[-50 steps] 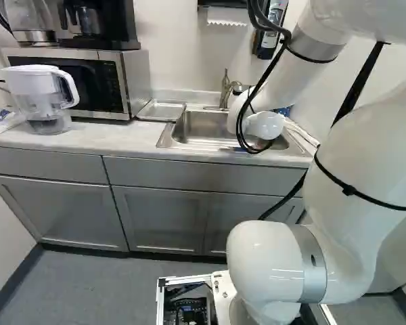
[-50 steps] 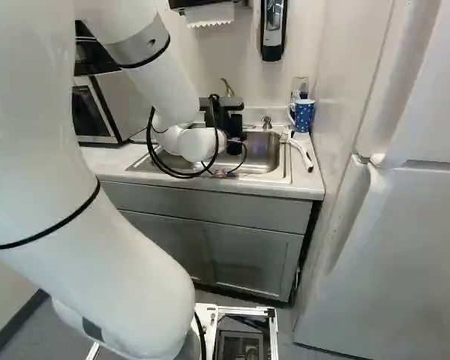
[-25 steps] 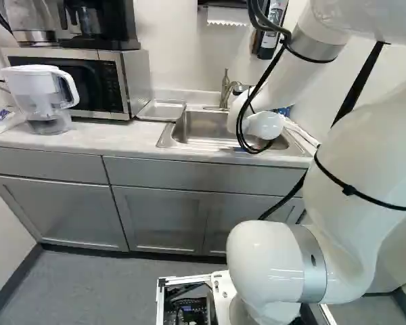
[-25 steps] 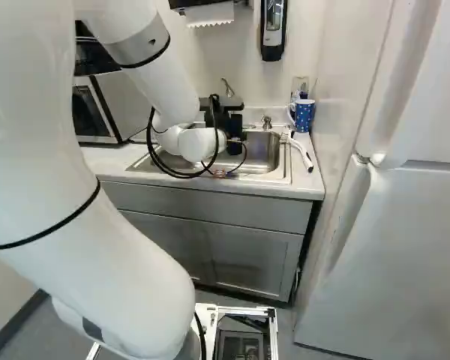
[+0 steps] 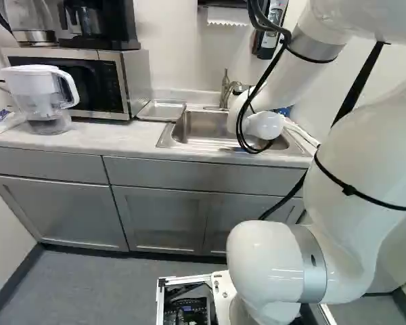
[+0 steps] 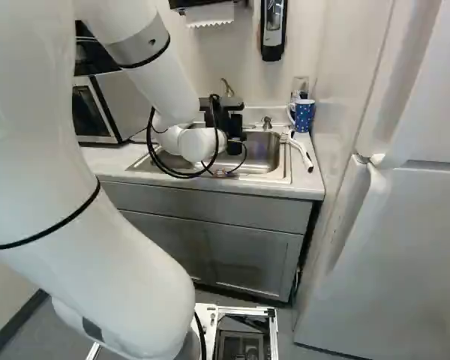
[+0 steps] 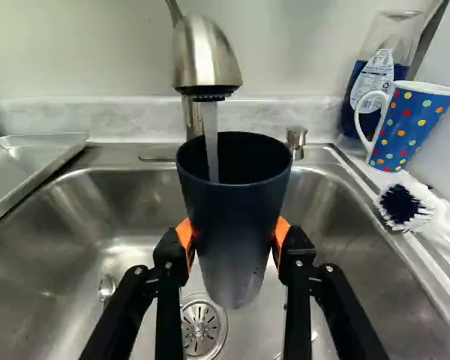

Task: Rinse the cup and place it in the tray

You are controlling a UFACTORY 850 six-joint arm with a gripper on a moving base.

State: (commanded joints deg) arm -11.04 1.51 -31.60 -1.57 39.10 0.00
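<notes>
Navy fading to grey at the bottom, the cup [image 7: 236, 225] is pinched between the orange pads [image 7: 280, 234] of the black gripper [image 6: 229, 129], one finger pressing on each side. It is held above the metal sink [image 7: 345, 247], mouth up, and a stream of water [image 7: 211, 142] runs from the faucet [image 7: 204, 60] down into it. In the wrist view, the drain [image 7: 201, 328] shows below the cup, and a spoon [image 7: 106, 287] lies in the basin.

Beside the sink, on the side toward the microwave [image 5: 115, 84], sits the shallow metal tray [image 5: 161, 110], near the microwave's foot. On the sink's other side, a blue polka-dot mug [image 7: 411, 129] stands next to a clear bottle of blue liquid [image 7: 375, 90], with a white-handled brush [image 7: 405, 206] lying close by, its bristles dark-centred. A water pitcher [image 5: 46, 98] with a white lid and handle stands on the counter [image 5: 95, 139] at the left of the left base view. At the right of the right base view is a white refrigerator [image 6: 405, 247].
</notes>
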